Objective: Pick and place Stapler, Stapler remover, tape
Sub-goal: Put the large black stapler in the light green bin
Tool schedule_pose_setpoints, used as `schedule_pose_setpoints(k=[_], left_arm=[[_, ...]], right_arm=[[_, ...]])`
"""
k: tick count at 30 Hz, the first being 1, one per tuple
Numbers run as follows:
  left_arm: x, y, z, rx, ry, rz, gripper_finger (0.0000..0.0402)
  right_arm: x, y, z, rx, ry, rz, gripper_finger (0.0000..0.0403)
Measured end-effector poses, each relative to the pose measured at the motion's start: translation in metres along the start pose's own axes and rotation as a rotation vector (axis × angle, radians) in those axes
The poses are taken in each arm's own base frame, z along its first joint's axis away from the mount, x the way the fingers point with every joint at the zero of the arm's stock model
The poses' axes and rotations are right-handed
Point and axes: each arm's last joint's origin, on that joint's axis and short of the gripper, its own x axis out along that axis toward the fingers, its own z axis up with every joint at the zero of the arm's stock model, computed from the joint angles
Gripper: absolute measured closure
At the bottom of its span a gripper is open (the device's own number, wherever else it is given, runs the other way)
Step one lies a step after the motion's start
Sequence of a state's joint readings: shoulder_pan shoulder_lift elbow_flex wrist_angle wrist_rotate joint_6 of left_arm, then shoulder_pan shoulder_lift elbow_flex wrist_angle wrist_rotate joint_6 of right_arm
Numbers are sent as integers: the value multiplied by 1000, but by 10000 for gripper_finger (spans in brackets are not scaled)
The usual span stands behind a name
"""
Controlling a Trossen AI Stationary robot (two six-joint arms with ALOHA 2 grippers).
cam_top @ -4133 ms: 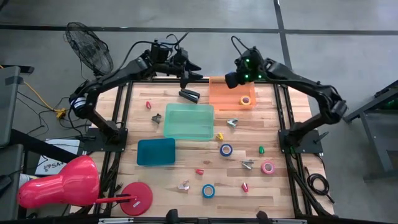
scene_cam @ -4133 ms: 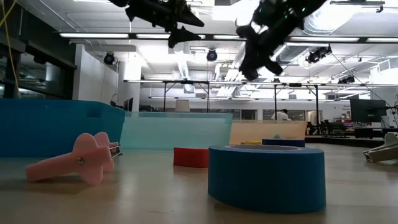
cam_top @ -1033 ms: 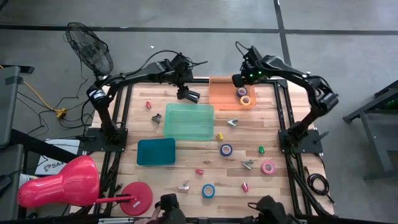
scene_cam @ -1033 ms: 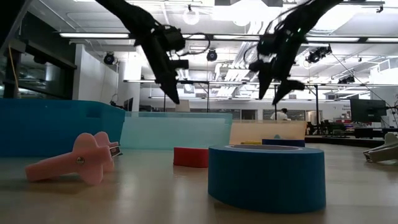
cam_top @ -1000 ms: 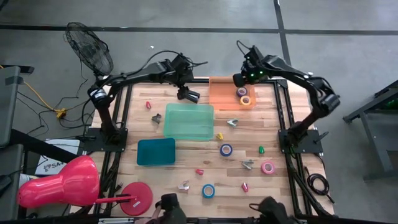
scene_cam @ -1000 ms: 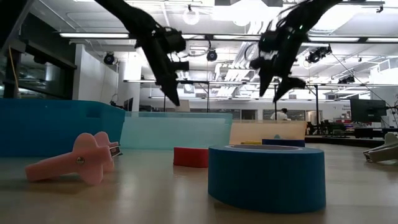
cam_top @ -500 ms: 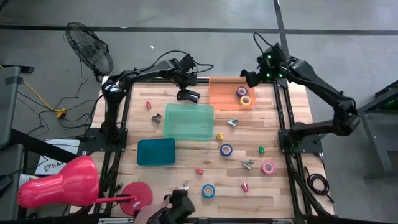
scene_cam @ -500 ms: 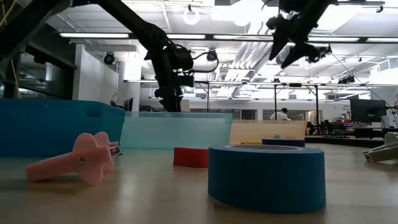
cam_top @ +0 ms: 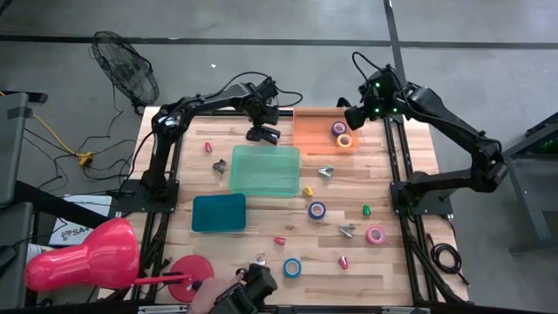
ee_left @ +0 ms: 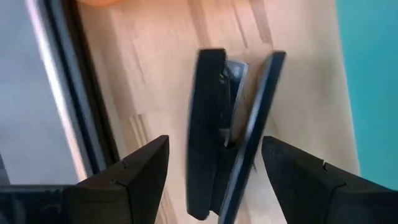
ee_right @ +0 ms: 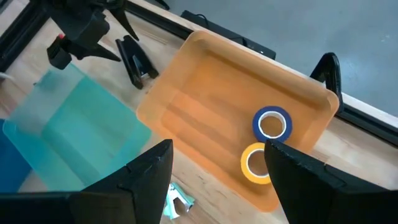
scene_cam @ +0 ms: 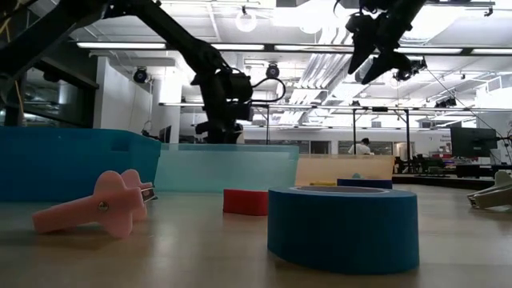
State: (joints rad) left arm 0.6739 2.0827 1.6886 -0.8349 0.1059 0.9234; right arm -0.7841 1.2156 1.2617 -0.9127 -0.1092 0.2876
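The black stapler (ee_left: 227, 130) lies on the wood near the table's far edge, between the green bin and the orange tray (cam_top: 316, 131). My left gripper (ee_left: 214, 143) hangs open over it, pointing down, one finger on each side; I cannot tell whether it touches. The high view shows this gripper (cam_top: 259, 127) just above the stapler (cam_top: 268, 136). My right gripper (cam_top: 351, 119) is open and empty, up in the air by the tray's far right corner. A purple tape roll (ee_right: 272, 123) and a yellow one (ee_right: 256, 163) lie in the tray. Several metal stapler removers, one of them (cam_top: 325, 173), lie on the table.
A green bin (cam_top: 264, 170) and a blue bin (cam_top: 219, 213) stand mid-table. Loose tape rolls lie at the right and near side: blue (cam_top: 316, 210), pink (cam_top: 376, 235), blue (cam_top: 292, 268). Small red, green and yellow pieces are scattered. A person's hand (cam_top: 231, 296) shows at the near edge.
My left gripper has turned from slanting to pointing straight down and come down over the stapler, staying open. My right gripper has risen and gone toward the table's right edge, away from the orange tray, and has opened.
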Motion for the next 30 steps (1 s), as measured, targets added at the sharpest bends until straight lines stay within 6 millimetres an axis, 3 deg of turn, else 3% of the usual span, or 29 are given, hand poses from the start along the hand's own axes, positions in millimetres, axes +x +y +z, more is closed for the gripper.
schedule_pose_setpoints(k=[10,30], left_arm=[[0,0,-1,56,23,14,150],[18,2,-2,67,50,7,150]], right_arm=[[0,0,0,-66,0,5,158],[0,0,0,-151,-3,3,158]])
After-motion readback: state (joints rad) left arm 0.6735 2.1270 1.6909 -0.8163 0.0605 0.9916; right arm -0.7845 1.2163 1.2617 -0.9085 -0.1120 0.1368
